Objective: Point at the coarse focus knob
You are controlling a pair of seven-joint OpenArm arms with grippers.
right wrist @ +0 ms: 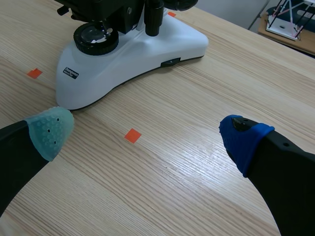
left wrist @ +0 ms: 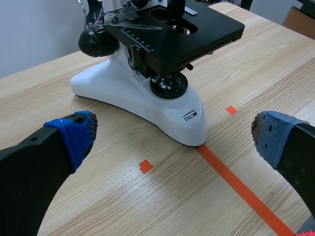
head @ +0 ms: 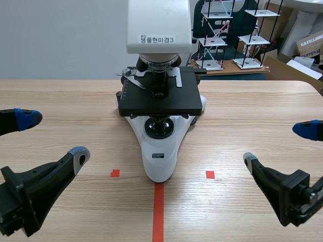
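As both hang low, left end effector (head: pixel 54 137) and right end effector (head: pixel 278 145) gape wide.

Bright, even light — soft shadow under the microscope (head: pixel 160 161), pale sheen on the table (right wrist: pixel 192 157)

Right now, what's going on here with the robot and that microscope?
Nothing is being handled yet. A white microscope stands in the middle of the wooden table. The left arm and right arm sit low on either side of it, both with jaws open and empty, touching nothing. The black coarse focus knob on the microscope's side, seen in the left wrist view, has not been pointed at yet.
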